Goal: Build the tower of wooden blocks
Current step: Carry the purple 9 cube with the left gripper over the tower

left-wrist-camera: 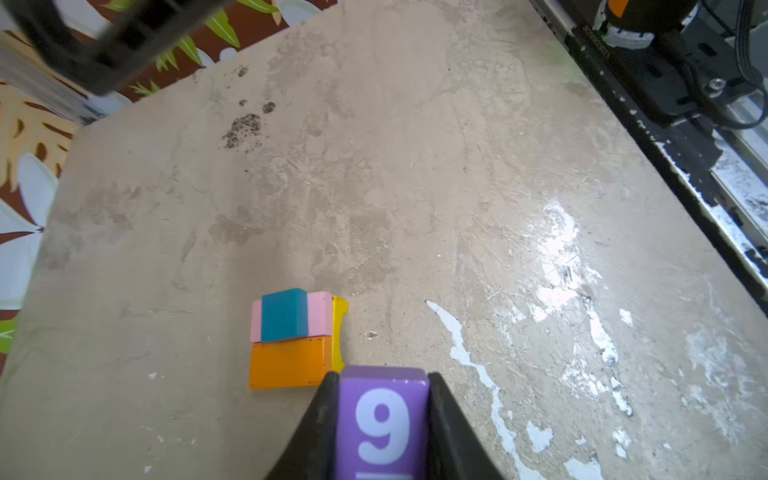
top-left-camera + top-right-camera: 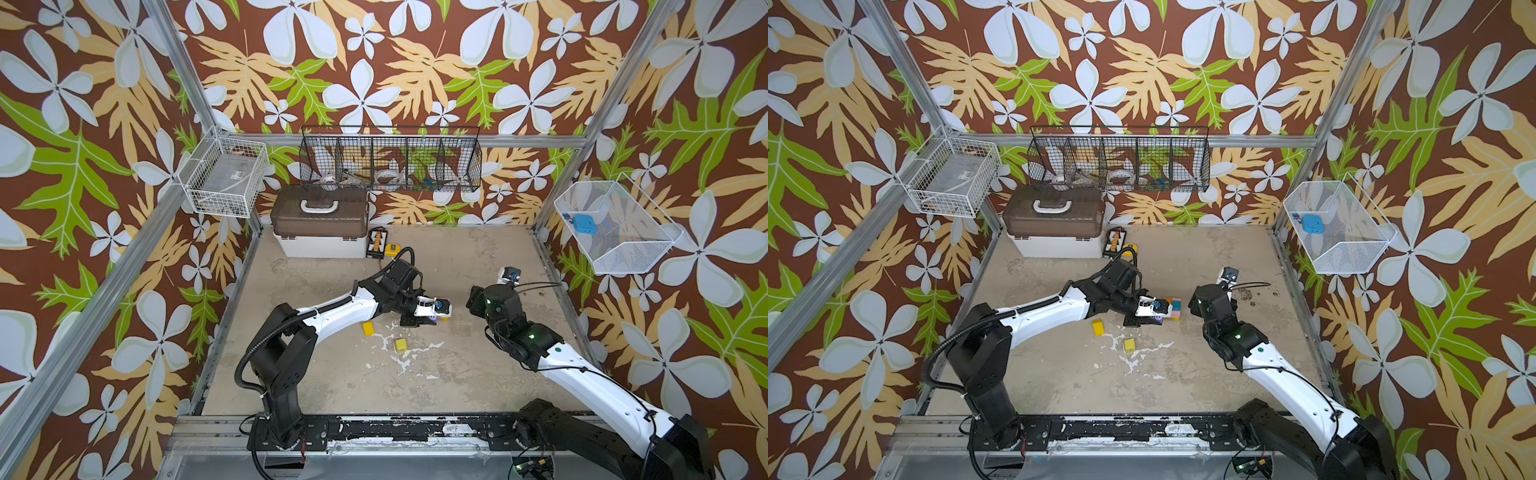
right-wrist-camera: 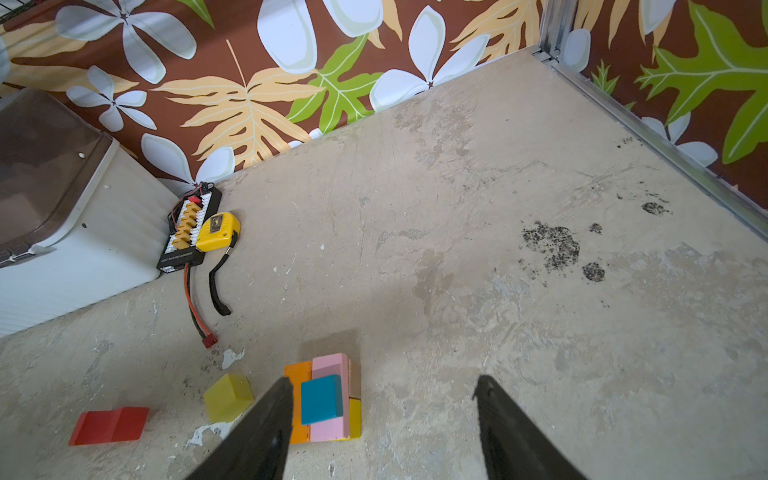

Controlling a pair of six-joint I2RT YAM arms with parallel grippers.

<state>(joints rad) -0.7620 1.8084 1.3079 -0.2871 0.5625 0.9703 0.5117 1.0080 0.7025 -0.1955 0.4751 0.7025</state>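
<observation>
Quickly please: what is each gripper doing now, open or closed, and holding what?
Left gripper: closed on the purple "9" block.
Right gripper: open, holding nothing.

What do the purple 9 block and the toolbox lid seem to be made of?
The purple 9 block looks like painted wood: matte, softly rounded edges, white printed numeral; no grain shows, so plastic is possible. The toolbox lid looks like smoke-brown translucent plastic, glossy, with dim shapes showing through.
</observation>
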